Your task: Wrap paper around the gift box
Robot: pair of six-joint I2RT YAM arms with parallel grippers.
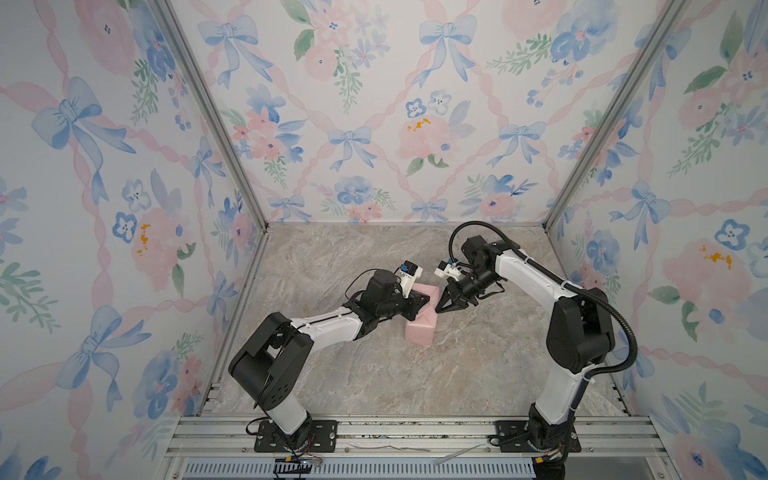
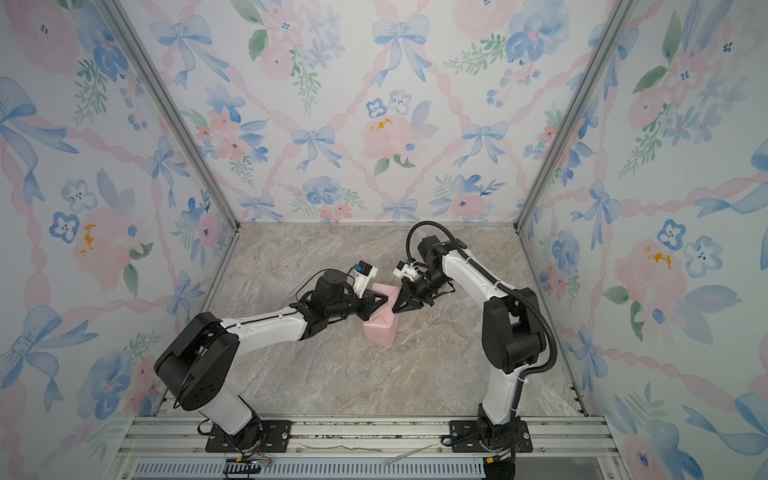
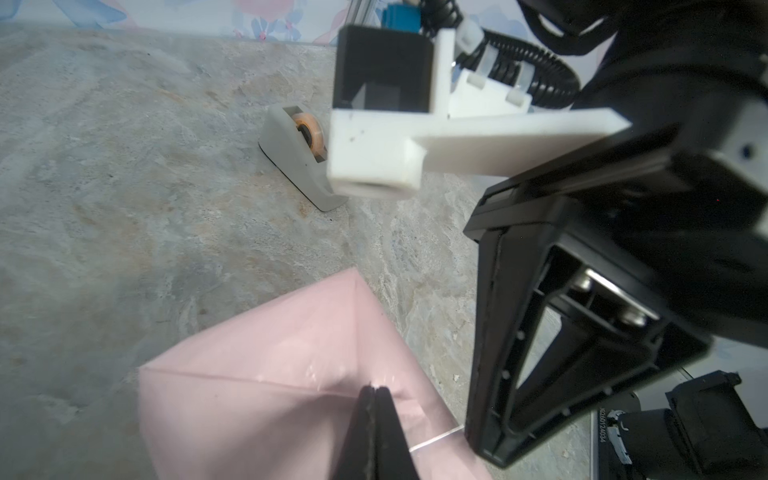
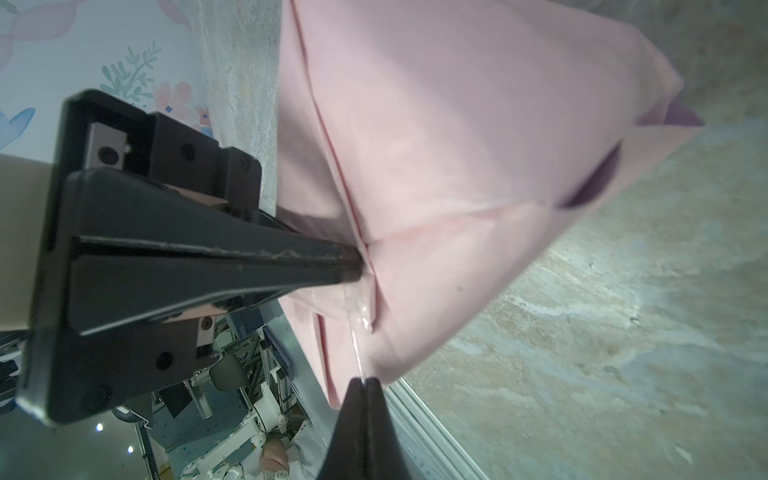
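Pink paper parcel on the table in both top views, gift box hidden inside; left gripper closed, empty, pressing the top fold. Left wrist: clear tape strip leaving the seam. Right wrist: right gripper pinched on it; pull taut, lay flat.
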